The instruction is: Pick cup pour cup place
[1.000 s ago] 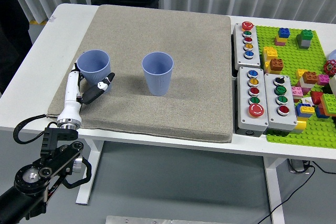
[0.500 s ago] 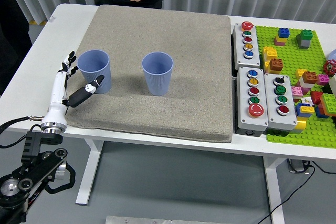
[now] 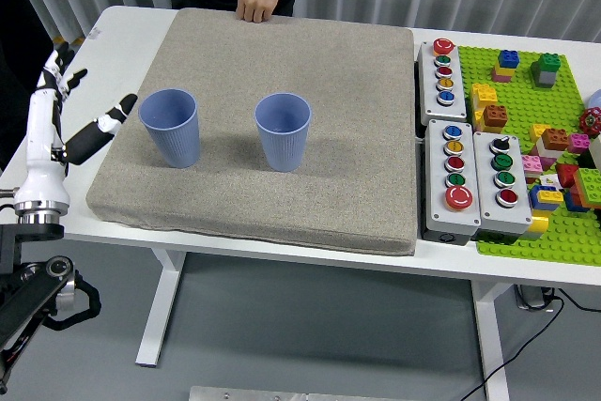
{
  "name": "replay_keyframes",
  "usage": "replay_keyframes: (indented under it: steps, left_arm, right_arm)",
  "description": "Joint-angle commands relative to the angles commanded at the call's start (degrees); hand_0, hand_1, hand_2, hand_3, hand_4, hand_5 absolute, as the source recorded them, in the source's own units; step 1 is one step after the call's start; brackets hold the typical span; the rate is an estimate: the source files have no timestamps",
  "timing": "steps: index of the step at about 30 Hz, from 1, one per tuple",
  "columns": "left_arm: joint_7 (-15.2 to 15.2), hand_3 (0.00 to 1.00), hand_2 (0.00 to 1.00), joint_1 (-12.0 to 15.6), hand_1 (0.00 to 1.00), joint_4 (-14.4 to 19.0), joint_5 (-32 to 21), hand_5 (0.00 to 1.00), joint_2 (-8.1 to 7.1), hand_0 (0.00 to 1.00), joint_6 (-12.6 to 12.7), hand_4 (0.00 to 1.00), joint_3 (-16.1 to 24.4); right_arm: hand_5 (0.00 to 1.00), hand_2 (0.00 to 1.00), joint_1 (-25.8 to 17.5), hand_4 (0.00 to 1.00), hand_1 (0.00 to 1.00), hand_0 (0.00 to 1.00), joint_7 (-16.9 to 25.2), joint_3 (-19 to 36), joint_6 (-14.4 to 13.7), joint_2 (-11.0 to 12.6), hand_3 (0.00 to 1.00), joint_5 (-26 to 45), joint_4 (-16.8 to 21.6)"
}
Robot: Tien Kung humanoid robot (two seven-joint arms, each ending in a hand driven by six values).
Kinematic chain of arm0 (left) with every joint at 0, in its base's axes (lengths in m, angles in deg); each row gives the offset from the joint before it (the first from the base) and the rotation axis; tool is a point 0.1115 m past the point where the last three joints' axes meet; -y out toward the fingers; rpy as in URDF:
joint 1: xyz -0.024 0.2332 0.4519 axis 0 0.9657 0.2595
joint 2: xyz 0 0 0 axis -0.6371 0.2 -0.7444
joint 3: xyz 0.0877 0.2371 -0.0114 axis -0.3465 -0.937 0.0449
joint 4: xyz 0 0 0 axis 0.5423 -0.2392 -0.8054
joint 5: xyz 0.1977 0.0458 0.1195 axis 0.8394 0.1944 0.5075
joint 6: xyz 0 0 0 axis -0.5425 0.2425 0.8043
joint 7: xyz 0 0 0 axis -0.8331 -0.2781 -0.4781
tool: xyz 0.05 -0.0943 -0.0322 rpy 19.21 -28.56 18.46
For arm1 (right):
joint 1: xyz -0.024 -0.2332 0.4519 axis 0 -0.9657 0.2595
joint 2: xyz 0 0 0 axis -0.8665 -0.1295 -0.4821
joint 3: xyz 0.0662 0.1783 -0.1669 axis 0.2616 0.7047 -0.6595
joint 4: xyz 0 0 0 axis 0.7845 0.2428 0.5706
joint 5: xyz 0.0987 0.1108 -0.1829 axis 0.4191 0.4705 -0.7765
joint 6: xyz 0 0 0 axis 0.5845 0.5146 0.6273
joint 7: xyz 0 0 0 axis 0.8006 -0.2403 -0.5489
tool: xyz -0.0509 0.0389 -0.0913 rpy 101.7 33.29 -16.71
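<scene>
Left robot hand [image 3: 64, 110] stands upright at the counter [image 3: 282, 260]'s left edge, fingers spread, holding nothing, apparently just clear of the left cup [image 3: 171, 127]

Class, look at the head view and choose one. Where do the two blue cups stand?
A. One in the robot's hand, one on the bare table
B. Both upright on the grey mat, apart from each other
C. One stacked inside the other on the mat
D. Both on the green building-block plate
B: the left cup and the right cup each stand upright on the grey mat with bare mat between them, and the left hand is open, clear of both.
</scene>
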State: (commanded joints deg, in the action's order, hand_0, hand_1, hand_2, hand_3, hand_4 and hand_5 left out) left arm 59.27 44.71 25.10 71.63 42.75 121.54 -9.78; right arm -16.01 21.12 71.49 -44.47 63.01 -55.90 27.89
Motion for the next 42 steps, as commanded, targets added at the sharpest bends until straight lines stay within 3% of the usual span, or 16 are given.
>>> replay_keyframes:
  steps: [6,13,15,16,19,20,21,22,27,28,32,34,38,42]
  left_arm:
    - [1.23,0.998,0.934,-9.58,0.801,-3.08,-7.02,0.501,3.70,0.798,0.34,0.983,1.55]
    - [2.43,0.974,0.889,-15.67,0.777,-5.40,-9.23,0.525,5.91,0.770,0.25,0.970,3.01]
    - [3.85,0.974,0.889,-16.59,0.777,-5.97,-12.69,0.525,6.12,0.770,-0.17,0.970,3.12]
    - [5.06,0.736,0.700,-17.08,0.668,-6.39,-14.40,0.829,6.34,0.703,-1.41,0.803,3.18]
    - [8.69,0.736,0.700,-17.71,0.668,-7.42,-21.48,0.829,6.88,0.703,-6.81,0.803,3.22]
    - [8.92,0.736,0.700,-17.74,0.668,-7.52,-23.72,0.829,6.94,0.703,-7.46,0.803,3.24]
    - [8.83,0.736,0.700,-17.70,0.668,-7.90,-25.95,0.829,7.10,0.703,-8.55,0.803,3.48]
    - [8.69,0.742,0.717,-17.67,0.674,-8.35,-28.56,0.934,7.19,0.704,-9.95,0.780,3.66]
    - [7.92,0.742,0.717,-17.64,0.674,-10.26,-40.85,0.934,6.97,0.704,-18.79,0.780,3.66]
    - [7.88,0.760,0.735,-17.64,0.689,-10.35,-43.08,0.998,6.96,0.712,-19.40,0.790,3.67]
    - [7.08,0.760,0.735,-18.40,0.689,-13.56,-52.39,0.998,6.87,0.712,-24.23,0.790,5.01]
    - [6.51,0.789,0.771,-19.47,0.712,-16.69,-57.37,0.998,6.38,0.736,-26.39,0.787,5.72]
    - [4.92,0.789,0.771,-22.13,0.712,-24.97,-60.00,0.998,4.65,0.736,-30.60,0.787,7.07]
    - [4.34,0.792,0.767,-22.87,0.721,-29.35,-59.95,0.998,3.43,0.751,-31.71,0.788,7.43]
  right_arm:
    - [0.112,0.567,0.16,0.002,0.640,0.674,0.16,-1.32,-0.27,0.21,0.574,1.59,0.00]
    - [0.107,0.567,0.02,0.002,0.640,0.674,0.32,-1.61,-0.40,0.43,0.574,2.13,0.00]
    - [0.107,0.567,-0.05,0.002,0.640,0.674,0.36,-1.66,-0.45,0.49,0.574,2.25,0.00]
    - [0.104,0.566,-0.13,0.002,0.640,0.674,0.33,-1.65,-0.41,0.54,0.574,2.07,0.00]
    - [0.104,0.566,-0.37,0.002,0.640,0.674,0.26,-1.60,-0.31,0.56,0.574,1.70,0.00]
    - [0.104,0.566,-0.39,0.002,0.640,0.674,0.26,-1.60,-0.31,0.56,0.574,1.68,0.00]
    - [0.104,0.566,-0.47,0.002,0.640,0.674,0.25,-1.55,-0.33,0.53,0.574,1.64,0.00]
    - [0.099,0.566,-0.51,0.002,0.640,0.674,0.24,-1.51,-0.34,0.51,0.574,1.62,0.00]
    - [0.099,0.566,-0.37,0.002,0.640,0.674,0.26,-1.45,-0.36,0.49,0.574,1.75,0.00]
    - [0.100,0.566,-0.36,0.002,0.640,0.674,0.26,-1.44,-0.37,0.49,0.574,1.76,0.00]
    - [0.100,0.566,-0.27,0.002,0.640,0.674,0.30,-1.61,-0.45,0.47,0.574,2.30,0.00]
    - [0.097,0.566,-0.20,0.002,0.640,0.674,0.33,-1.89,-0.49,0.48,0.574,2.70,0.00]
    - [0.097,0.566,-0.04,0.002,0.640,0.674,0.33,-2.27,-0.62,0.47,0.574,3.36,0.00]
    - [0.096,0.566,0.03,0.002,0.639,0.674,0.37,-2.24,-0.67,0.46,0.573,3.48,0.00]
